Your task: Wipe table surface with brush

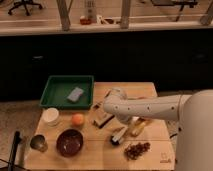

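My pincer (122, 121) is right by brush (119, 135) on surface (156, 144); grip state can't tell. Brush prob light, stiff back, so grab mid-back w/ bristles down.

The light tan wooden counter surface (97, 156), roughly square with plank seams, is showing a small dark mark (165, 161) near its front right corner. The small elongated brush (118, 136), with a pale whitish back and black bristles, is lying slanted right of centre. The end effector (124, 123) is hanging just at the brush's far end.
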